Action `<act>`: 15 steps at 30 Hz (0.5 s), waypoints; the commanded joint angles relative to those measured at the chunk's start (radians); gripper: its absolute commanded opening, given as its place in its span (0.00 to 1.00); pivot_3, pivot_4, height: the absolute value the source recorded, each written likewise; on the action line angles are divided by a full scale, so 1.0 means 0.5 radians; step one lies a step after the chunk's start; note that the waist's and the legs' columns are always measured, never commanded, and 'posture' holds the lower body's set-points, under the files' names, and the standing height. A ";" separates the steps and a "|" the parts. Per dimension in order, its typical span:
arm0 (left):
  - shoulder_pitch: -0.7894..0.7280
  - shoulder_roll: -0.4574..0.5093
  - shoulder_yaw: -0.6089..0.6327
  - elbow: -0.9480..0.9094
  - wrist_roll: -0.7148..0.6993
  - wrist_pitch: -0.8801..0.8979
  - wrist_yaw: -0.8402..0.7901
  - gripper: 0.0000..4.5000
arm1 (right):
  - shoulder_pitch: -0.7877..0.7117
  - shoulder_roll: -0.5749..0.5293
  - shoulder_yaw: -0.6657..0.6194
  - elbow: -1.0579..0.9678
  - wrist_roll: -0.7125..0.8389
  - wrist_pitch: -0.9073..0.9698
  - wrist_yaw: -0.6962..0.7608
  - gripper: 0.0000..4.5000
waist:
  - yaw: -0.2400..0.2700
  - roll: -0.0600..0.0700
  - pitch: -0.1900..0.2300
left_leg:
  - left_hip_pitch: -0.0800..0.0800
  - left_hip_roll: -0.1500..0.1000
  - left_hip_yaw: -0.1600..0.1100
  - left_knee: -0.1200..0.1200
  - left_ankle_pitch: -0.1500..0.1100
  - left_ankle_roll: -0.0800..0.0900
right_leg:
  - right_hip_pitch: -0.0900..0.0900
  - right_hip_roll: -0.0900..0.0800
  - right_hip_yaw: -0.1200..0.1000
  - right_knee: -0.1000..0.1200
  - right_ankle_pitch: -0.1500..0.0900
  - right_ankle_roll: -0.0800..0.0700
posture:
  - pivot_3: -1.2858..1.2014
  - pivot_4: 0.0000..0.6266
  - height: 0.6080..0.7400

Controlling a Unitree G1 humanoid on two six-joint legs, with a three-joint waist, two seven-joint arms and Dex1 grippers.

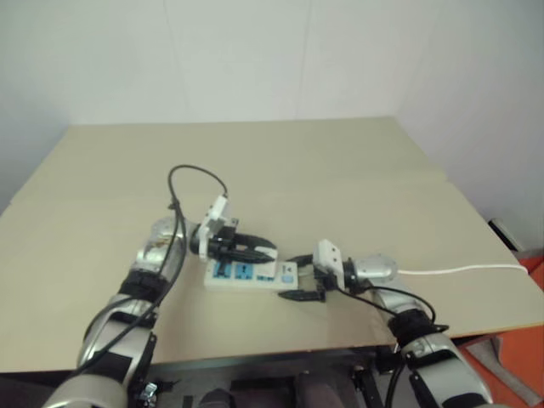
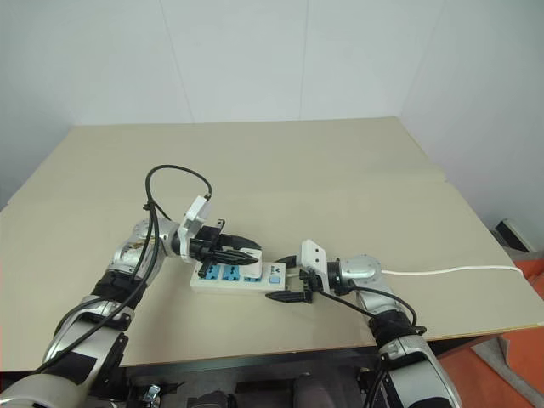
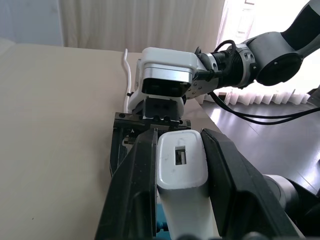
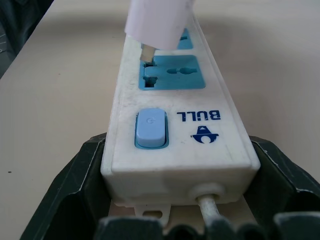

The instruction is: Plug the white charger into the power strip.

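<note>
A: Where is the white charger (image 3: 181,167) sitting?
B: The left gripper (image 2: 242,249) is clamping its jaws on it, prongs entering a blue socket.
A: And the power strip (image 4: 175,115)?
B: Lying on the bench (image 1: 323,170), the right gripper (image 2: 285,283) jaws squeezing its switch end.

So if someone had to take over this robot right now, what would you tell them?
Left gripper: shut on the charger, held over the strip.
Right gripper: clamped on the strip's switch end, steadying it on the table.
Done: charger picked up; a metal prong is at the socket next to the switch.
Left: press the charger fully in, then release both.
</note>
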 commanded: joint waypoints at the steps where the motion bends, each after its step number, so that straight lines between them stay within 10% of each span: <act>1: 0.026 -0.009 0.037 0.004 0.043 -0.082 -0.015 0.23 | 0.082 0.013 0.099 -0.009 -0.065 0.044 0.009 0.76 | 0.000 0.000 0.000 | 0.000 0.000 0.000 0.000 0.000 0.000 | 0.000 0.000 0.000 0.000 0.000 0.000 | 0.52 0.24 1.00; 15: 0.057 -0.076 0.048 0.158 0.139 -0.189 -0.015 0.23 | 0.096 0.022 0.116 -0.034 -0.088 0.023 -0.042 0.76 | 0.002 0.000 -0.003 | 0.015 0.000 -0.001 -0.003 0.000 0.000 | 0.017 0.000 -0.001 -0.005 -0.001 0.001 | 0.52 0.24 1.00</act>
